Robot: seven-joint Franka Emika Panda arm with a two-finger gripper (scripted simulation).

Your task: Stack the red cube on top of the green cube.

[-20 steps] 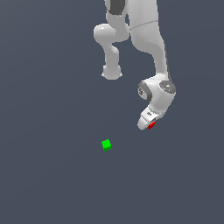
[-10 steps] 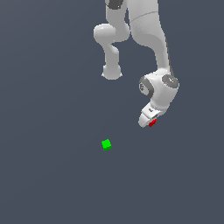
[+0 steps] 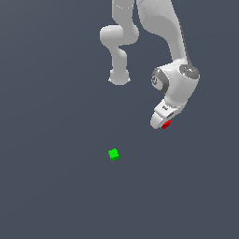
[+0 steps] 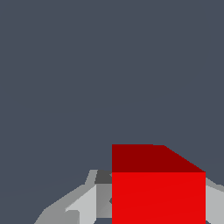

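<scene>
Fingers [image 4: 83,205] mostly cropped, red cube [image 4: 158,197] half-hidden

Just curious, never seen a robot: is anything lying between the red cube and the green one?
No. In the exterior view, only bare grey floor separates the red cube from the green cube.

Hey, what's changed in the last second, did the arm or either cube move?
The gripper with the red cube between its fingers has drifted slightly toward the exterior view's right and a touch upward; the cube looks gripped throughout. The green cube stayed where it was on the floor, with nothing on it.
</scene>
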